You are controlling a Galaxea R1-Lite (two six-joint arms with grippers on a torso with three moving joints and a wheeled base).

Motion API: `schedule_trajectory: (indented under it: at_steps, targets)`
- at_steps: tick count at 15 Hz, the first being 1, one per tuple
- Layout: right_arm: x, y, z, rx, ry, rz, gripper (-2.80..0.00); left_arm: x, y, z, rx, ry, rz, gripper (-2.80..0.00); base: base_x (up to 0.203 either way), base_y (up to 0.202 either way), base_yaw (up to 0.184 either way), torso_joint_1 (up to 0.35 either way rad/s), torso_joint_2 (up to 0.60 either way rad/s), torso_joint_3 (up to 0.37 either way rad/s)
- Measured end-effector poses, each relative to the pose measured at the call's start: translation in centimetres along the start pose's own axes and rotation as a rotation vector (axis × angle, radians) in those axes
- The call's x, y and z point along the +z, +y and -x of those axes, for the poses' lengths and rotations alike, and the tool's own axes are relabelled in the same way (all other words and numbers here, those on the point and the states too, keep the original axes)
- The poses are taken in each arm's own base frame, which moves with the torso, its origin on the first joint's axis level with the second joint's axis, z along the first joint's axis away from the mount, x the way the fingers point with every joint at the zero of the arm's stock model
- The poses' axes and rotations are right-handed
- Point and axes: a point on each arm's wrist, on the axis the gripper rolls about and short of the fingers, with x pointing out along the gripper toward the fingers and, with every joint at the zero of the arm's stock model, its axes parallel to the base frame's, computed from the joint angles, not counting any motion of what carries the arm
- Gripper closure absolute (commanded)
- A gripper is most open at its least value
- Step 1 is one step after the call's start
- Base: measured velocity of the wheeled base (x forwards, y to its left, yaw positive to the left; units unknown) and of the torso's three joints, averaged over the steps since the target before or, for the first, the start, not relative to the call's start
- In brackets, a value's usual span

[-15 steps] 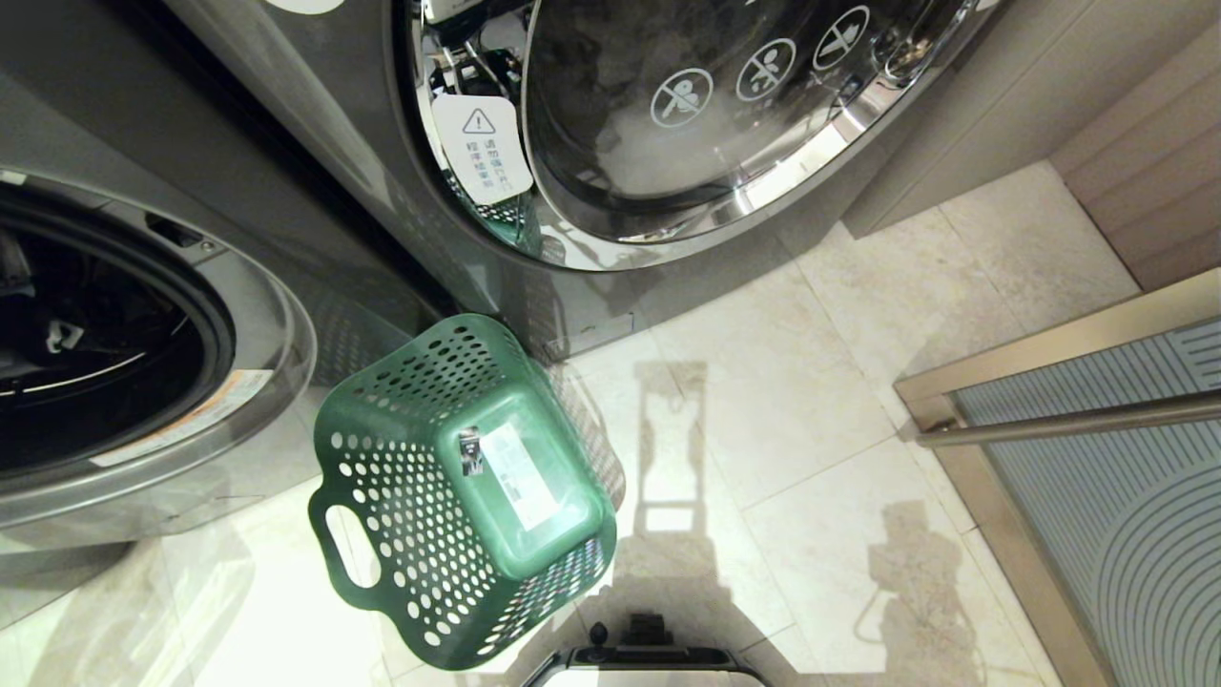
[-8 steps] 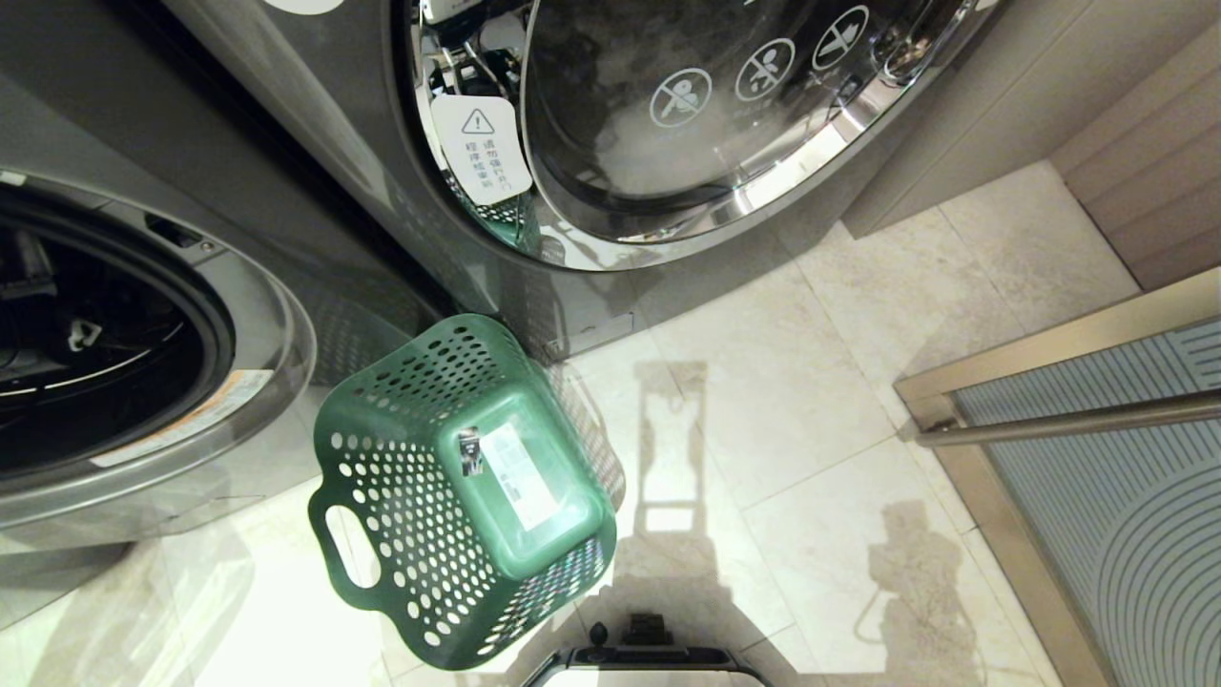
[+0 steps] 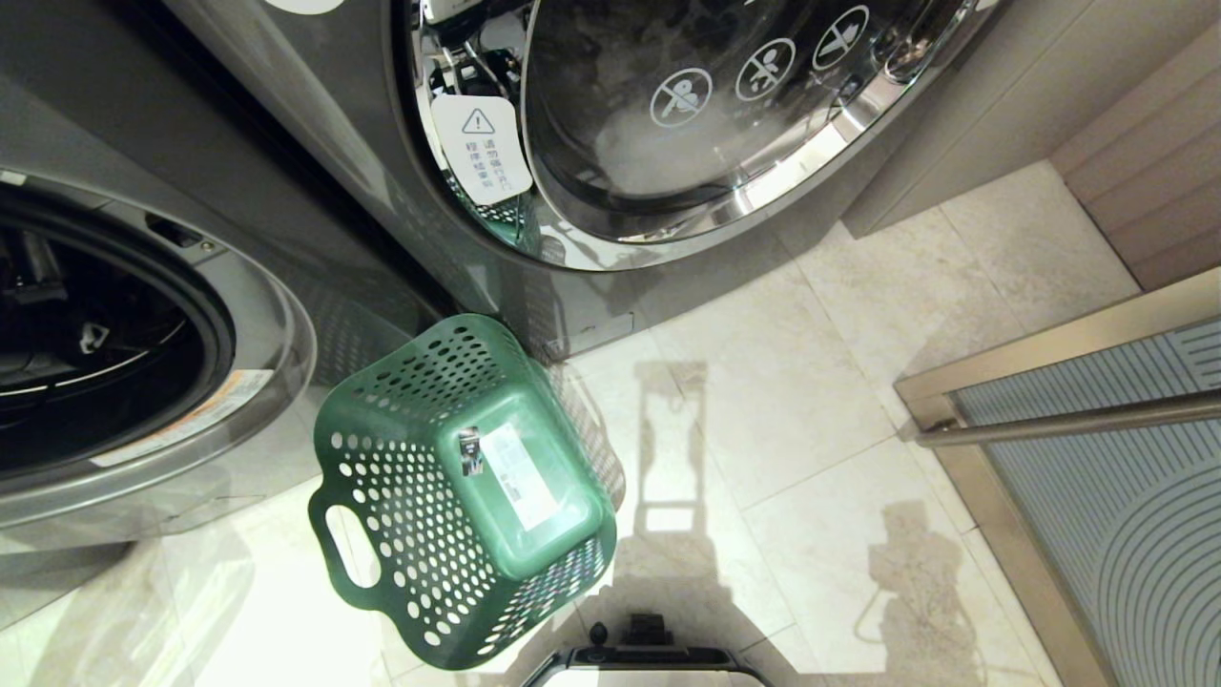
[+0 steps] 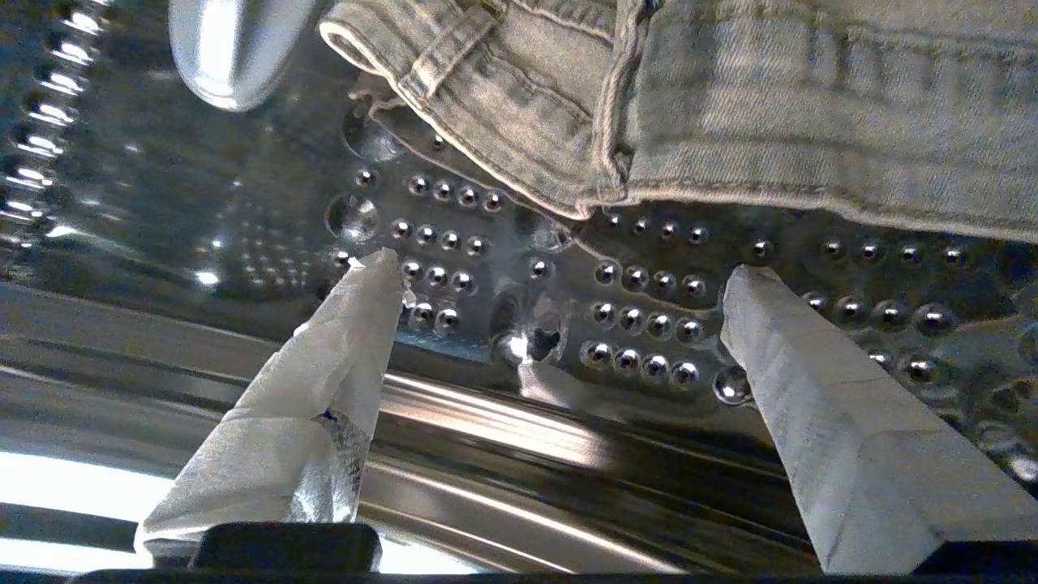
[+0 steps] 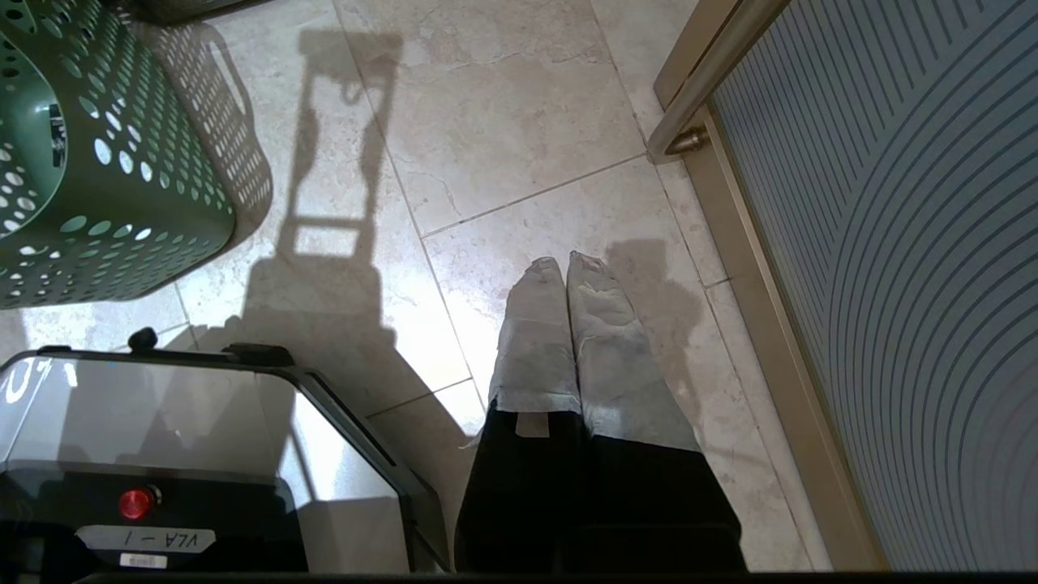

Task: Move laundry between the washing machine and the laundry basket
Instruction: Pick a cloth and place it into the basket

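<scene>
Inside the shiny perforated steel drum [image 4: 519,324] of a dark grey front-loading washing machine, the left gripper [image 4: 559,280] has its two tape-wrapped wedge fingers spread wide apart, empty, pointing at the laundry [image 4: 730,105], a folded piece of faded grey-beige denim with stitched seams, lying on the studded drum wall just beyond the fingertips. The dark green perforated plastic laundry basket [image 3: 458,496] stands on glossy cream stone tiles [image 3: 820,401]. The right gripper [image 5: 565,264] hangs over the floor, fingers pressed together.

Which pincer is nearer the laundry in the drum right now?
Left. The left pincer is open inside the drum just short of the laundry; the right pincer hangs shut over the floor.
</scene>
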Motion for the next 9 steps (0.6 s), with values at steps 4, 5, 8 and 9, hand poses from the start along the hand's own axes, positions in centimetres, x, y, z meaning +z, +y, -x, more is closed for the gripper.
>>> schedule_trajectory:
  at_steps: [4, 5, 8, 9]
  targets:
    - [0.0, 0.0, 0.0, 0.000, 0.000, 0.000, 0.00, 0.0, 0.2, -0.1, -0.023, 0.002, 0.001, -2.80, 0.000, 0.000, 0.000, 0.000, 0.00, 0.000]
    - [0.0, 0.0, 0.0, 0.000, 0.000, 0.000, 0.00, 0.1, 0.1, -0.1, -0.026, -0.004, 0.002, -2.80, 0.000, 0.000, 0.000, 0.000, 0.00, 0.000]
    - [0.0, 0.0, 0.0, 0.000, 0.000, 0.000, 0.00, 0.8, -0.2, 0.1, -0.046, -0.061, 0.007, -2.80, 0.000, 0.000, 0.000, 0.000, 0.00, 0.000]
    - [0.0, 0.0, 0.0, 0.000, 0.000, 0.000, 0.00, 1.0, -0.4, 0.1, -0.053, -0.080, 0.004, -2.80, 0.000, 0.000, 0.000, 0.000, 0.00, 0.000]
